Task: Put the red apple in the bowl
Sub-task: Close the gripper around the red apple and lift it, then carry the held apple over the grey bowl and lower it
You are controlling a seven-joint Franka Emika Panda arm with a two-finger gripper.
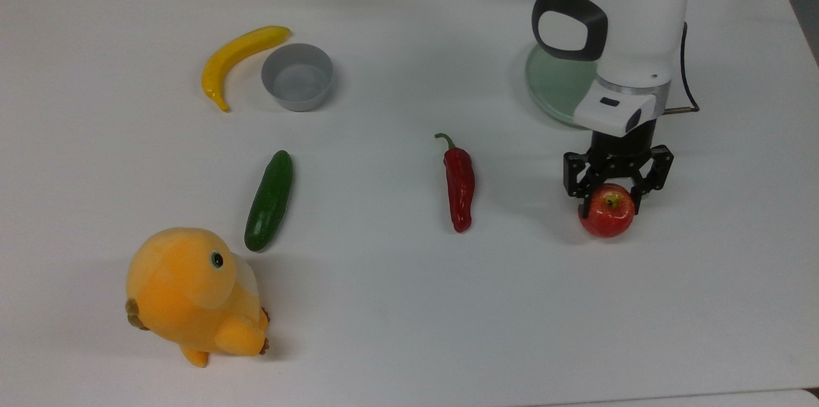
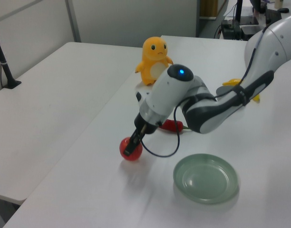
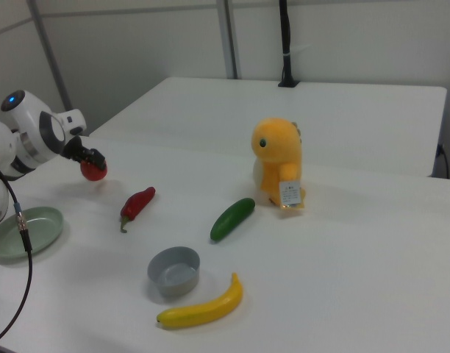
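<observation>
Pinching the apple (image 1: 606,210) between closed-in fingers, the gripper (image 1: 614,197) holds it just off the table (image 1: 409,304) near the plate (image 1: 558,84), presumably for carrying across to the bowl (image 1: 297,77) beside the banana (image 1: 238,57).

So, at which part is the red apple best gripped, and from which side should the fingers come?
Grip the red apple across its round middle, coming from above. Its stem points up and its sides are bare, with the white table free around it. The gripper already stands over it so, one finger on each side. This looks a sound hold, though a round skin may slip.
</observation>
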